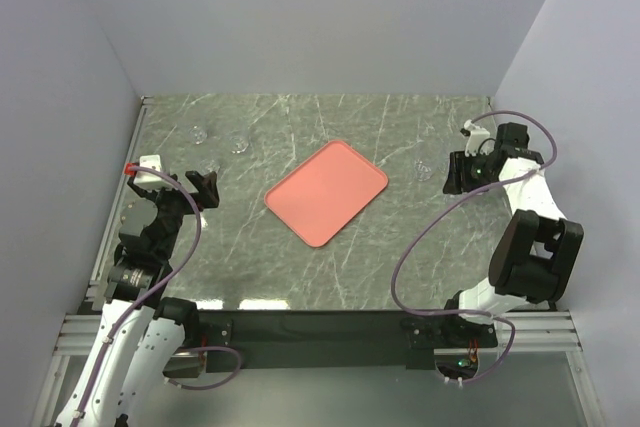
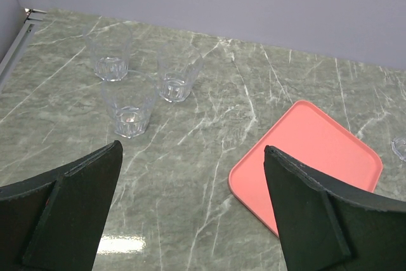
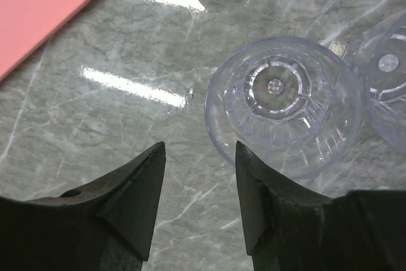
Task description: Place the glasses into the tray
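The green marble table [image 1: 420, 257] carries the pink tray [image 1: 326, 192], which lies askew at its middle. The left gripper [image 2: 191, 150] hovers over the left side, fingers spread wide with only tabletop between them. The right gripper [image 3: 198, 150] points down near the right edge, fingers partly apart and pinching nothing. Three glasses [image 2: 130, 109] stand clustered on the table ahead of the left gripper. Another glass [image 3: 282, 106] stands just past the right gripper's fingertips, more crowding around it, all outside the tray.

A green marble table [image 1: 250, 257] stands between pale grey walls [image 1: 300, 17].
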Motion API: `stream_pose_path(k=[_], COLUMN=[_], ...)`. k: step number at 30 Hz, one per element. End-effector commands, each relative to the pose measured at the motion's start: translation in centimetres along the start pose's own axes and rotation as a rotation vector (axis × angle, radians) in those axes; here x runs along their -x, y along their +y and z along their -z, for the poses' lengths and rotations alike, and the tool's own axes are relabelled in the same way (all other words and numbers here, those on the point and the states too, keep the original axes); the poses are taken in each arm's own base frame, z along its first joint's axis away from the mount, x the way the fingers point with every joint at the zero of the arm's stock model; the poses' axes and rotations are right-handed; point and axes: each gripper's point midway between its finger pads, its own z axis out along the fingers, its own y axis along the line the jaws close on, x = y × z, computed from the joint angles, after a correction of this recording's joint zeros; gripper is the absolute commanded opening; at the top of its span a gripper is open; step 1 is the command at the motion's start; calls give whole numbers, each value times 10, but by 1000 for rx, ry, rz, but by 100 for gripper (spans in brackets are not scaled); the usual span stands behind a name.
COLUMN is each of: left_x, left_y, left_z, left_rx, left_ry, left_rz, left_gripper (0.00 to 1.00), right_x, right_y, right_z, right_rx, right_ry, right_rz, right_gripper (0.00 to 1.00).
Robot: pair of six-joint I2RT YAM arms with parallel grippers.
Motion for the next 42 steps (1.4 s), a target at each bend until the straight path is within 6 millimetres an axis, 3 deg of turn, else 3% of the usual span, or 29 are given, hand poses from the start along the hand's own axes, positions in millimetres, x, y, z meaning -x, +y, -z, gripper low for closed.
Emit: stream_pose_path(k=[1,10,14,15,17,21,33,42], left_x=[6,6,5,5,5,6,6,6], left_y=[-6,-5,-6,-6,-6,-6,-7,-8], left_z=[-1,0,0,-1,-1,0,1,1], left_rx=[-31,-29,-31,-30,-30,-32,-39,-43], left_ry=[-31,-32,-31,-30,-30,-32,-35,-38], left_rz=[-11,-12,-12,-13,-13,-12,-13,-15], left_gripper=[99,99,99,99,99,99,99,99], right_x=[13,3,2,2,1,1,3,6], right_y=[-7,-13,-7,-7,-6,-3,51,101], right_z=[0,-16,-18,-18,-19,-17,24,32], right_rx=[-48,-93,-95,-97,-97,-82,85,181], right_ry=[-3,63,65,65,69,76,-46,-91], right_rz=[50,84,108,114,122,140,311,449], right_gripper=[54,39,26,17,10,0,0,0])
